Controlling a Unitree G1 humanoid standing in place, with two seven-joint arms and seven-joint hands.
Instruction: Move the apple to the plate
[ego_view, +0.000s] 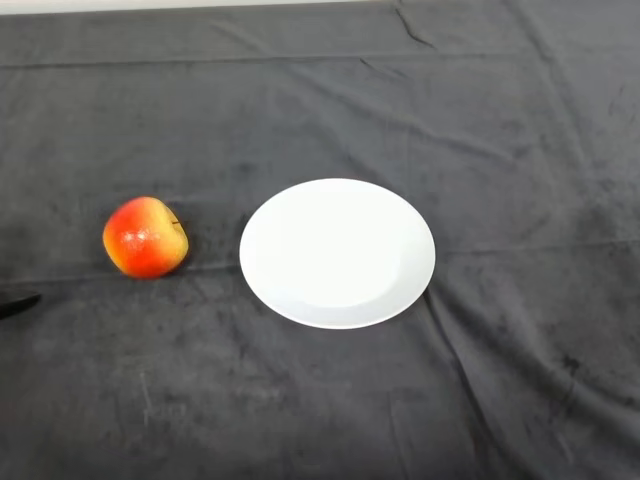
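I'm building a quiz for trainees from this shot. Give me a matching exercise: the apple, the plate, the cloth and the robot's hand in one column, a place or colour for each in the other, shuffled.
Things:
1. apple
2. plate
3. cloth
4. left hand

Descriptions:
A. dark grey, wrinkled, covers the table
B. white, bare, near the middle
C. only a black tip shows at the view's left edge
D. red and yellow, lies on the cloth left of the plate, apart from it

Pairs: 1-D, 2-B, 3-A, 4-C
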